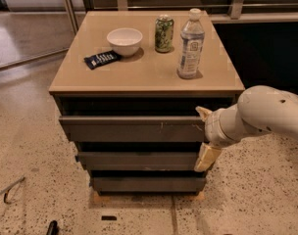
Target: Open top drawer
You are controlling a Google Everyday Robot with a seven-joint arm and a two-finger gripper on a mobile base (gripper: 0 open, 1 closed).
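The gripper [204,137] is sitting at the right end of the top drawer [132,129], just under the table's [139,77] front edge. Its fingers [208,156] are spreading wide, one above the drawer front and one below, clamping nothing. The wrist is hiding that end, so contact is hard to judge.

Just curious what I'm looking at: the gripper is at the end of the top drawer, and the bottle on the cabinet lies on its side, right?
Not quite. The bottle stands upright on the cabinet, as the camera view shows. The gripper is indeed at the end of the top drawer.
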